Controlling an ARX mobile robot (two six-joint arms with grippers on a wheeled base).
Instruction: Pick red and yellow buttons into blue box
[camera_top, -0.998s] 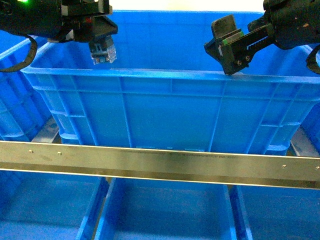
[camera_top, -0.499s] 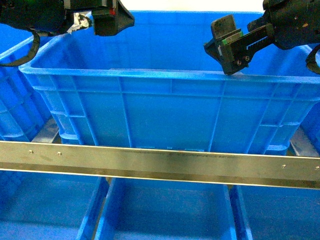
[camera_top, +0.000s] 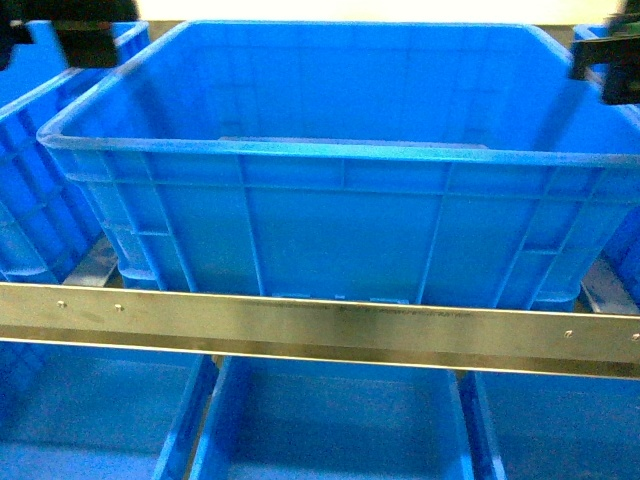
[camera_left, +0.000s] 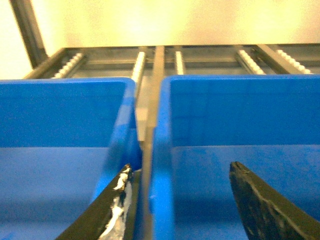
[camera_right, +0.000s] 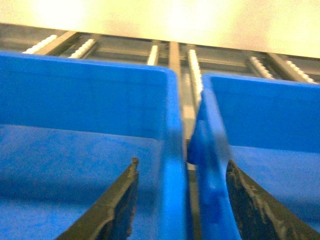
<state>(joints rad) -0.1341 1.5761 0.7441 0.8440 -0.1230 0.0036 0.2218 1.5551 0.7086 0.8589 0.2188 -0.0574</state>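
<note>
A: Blue box (camera_top: 340, 220) filled the head view behind a steel rail (camera_top: 320, 325); no legible writing anywhere. Buttons not seen in any view.

B: Arms?

A: Blurred dark shapes at the head view's top corners only. Left gripper (camera_left: 182, 200) spread, nothing between its fingers, above the gap between two crates. Right gripper (camera_right: 182, 200) likewise spread and bare. Only wrist views showed the roller tracks (camera_left: 137, 65) behind.

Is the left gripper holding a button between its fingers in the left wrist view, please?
No: the left gripper is open, and between its two black fingers only the rims of the blue crates show.
</note>
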